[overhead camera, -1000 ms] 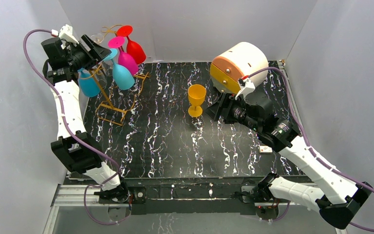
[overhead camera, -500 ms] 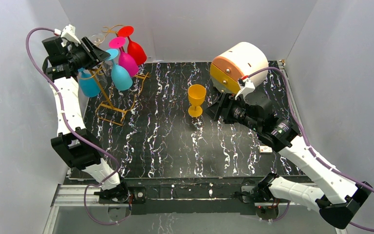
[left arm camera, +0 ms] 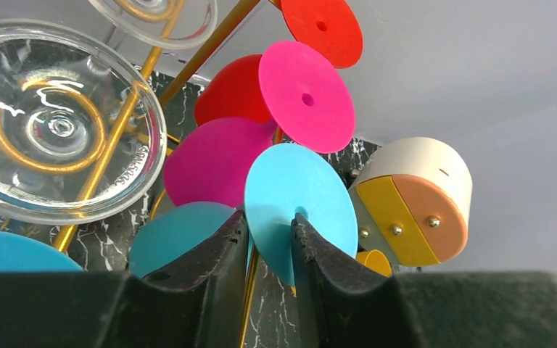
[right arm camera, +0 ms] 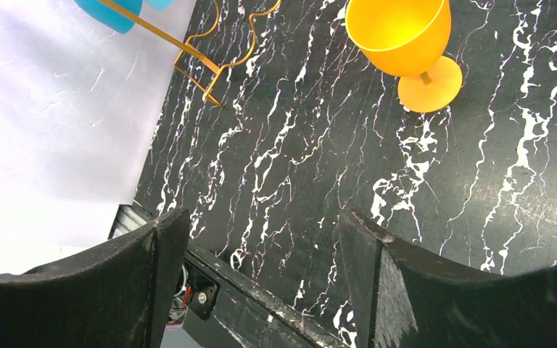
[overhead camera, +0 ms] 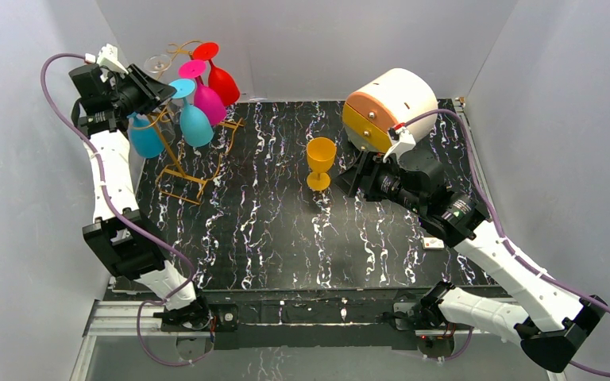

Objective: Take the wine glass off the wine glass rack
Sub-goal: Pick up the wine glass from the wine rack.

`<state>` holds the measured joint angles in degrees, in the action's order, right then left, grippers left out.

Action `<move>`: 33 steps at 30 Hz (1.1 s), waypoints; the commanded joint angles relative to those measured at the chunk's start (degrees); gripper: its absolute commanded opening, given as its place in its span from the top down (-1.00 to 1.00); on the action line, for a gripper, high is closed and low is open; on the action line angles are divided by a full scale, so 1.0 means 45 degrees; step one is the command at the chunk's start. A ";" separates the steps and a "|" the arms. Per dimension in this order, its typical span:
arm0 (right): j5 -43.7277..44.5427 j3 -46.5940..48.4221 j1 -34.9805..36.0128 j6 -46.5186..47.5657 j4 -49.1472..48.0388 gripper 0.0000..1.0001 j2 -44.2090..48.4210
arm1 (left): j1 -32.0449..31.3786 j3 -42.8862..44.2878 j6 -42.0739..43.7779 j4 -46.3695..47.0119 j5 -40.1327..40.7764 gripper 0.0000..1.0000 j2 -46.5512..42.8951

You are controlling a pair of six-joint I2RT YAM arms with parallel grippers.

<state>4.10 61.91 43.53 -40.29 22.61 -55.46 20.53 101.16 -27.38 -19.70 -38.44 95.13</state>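
Note:
The gold wire wine glass rack [overhead camera: 183, 171] stands at the far left with several glasses hanging upside down. My left gripper [overhead camera: 167, 89] is closing on the rim of the light blue wine glass's foot. In the left wrist view my fingers [left arm camera: 221, 246] flank the edge of the light blue foot [left arm camera: 301, 196], with the gripper [left arm camera: 270, 228] by the gold wire [left arm camera: 116, 138]. My right gripper [overhead camera: 355, 181] is open and empty beside an orange glass [overhead camera: 320, 163], which stands upright on the table and also shows in the right wrist view [right arm camera: 402, 36].
Magenta [overhead camera: 209, 101], red [overhead camera: 221, 81], darker blue [overhead camera: 144, 136] and clear [overhead camera: 159, 62] glasses hang on the rack. A cream and orange drum [overhead camera: 389, 107] lies at the far right. The grey wall is close behind the rack.
My left gripper has barely moved, and the light blue glass still hangs on the rack. The right arm has not moved.

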 commanded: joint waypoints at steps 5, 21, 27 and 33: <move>0.0056 0.0500 0.0034 0.0067 -0.0274 -0.66 -0.0009 | 0.0019 -0.1252 -0.1331 -0.0512 -0.0112 0.59 0.0043; 0.0036 0.0519 0.0033 0.0024 -0.0294 -0.66 0.0050 | 0.0027 -0.2297 -0.2377 0.0530 -0.0233 0.96 -0.0579; 0.0012 0.0539 0.0033 0.0026 -0.0279 -0.66 0.0051 | 0.0072 -0.2467 -0.2950 0.1237 -0.0309 1.00 -0.0876; -0.0032 0.0549 0.0032 -0.0050 -0.0426 -0.66 0.0091 | 0.0102 -0.2354 -0.3754 0.1934 -0.0976 1.00 -0.0931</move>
<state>4.03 62.04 43.53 -40.34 22.57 -55.51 20.82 92.25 -42.85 -8.58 -40.32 91.48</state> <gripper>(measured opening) 0.831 0.108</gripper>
